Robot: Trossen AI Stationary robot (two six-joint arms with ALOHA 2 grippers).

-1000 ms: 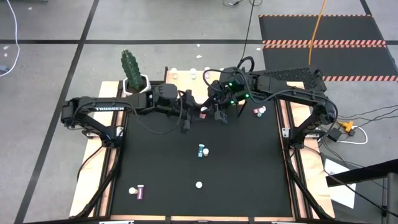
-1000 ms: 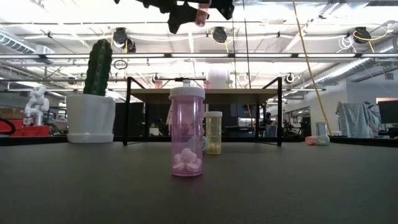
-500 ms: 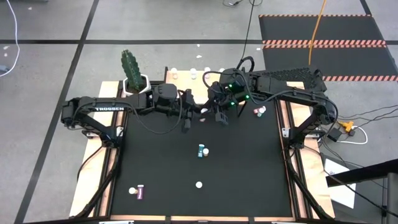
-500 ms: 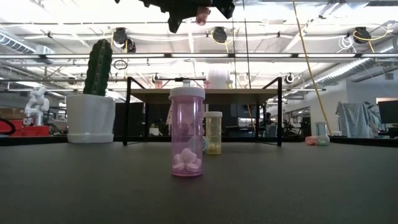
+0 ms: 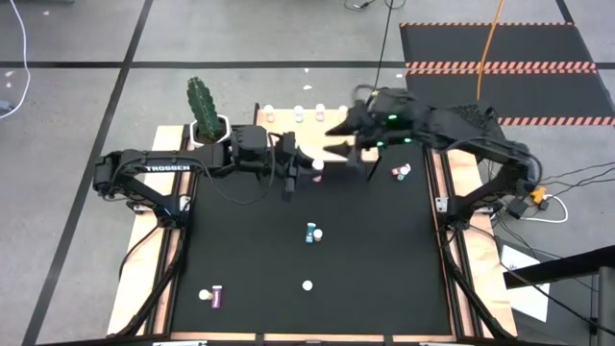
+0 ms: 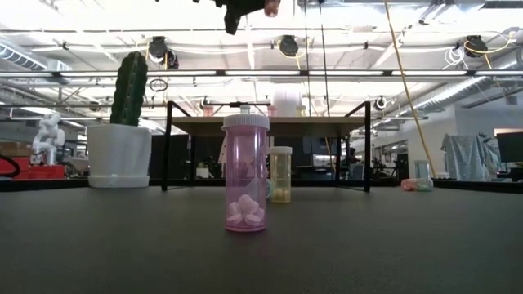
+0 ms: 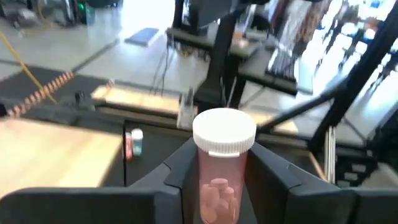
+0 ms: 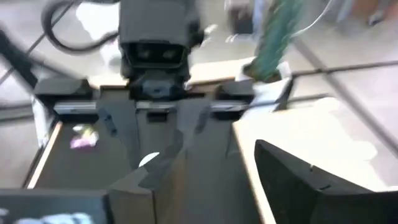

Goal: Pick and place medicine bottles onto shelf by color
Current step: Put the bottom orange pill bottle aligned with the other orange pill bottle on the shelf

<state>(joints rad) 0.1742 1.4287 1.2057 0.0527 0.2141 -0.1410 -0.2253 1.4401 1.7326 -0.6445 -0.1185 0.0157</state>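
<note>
- High view: left gripper (image 5: 306, 165) holds a pink white-capped medicine bottle (image 5: 315, 164) above the black mat beside the light wooden shelf (image 5: 317, 144); the right gripper (image 5: 348, 146), which was touching that bottle a second ago, has pulled back over the shelf.
- Low view: a pink bottle (image 6: 245, 173) and a yellow bottle (image 6: 280, 174) stand before the shelf, unmoved.
- Left wrist view: fingers (image 7: 176, 176) clamp the pink bottle.
- Right wrist view: its fingers (image 8: 292, 180) stand apart, empty.
</note>
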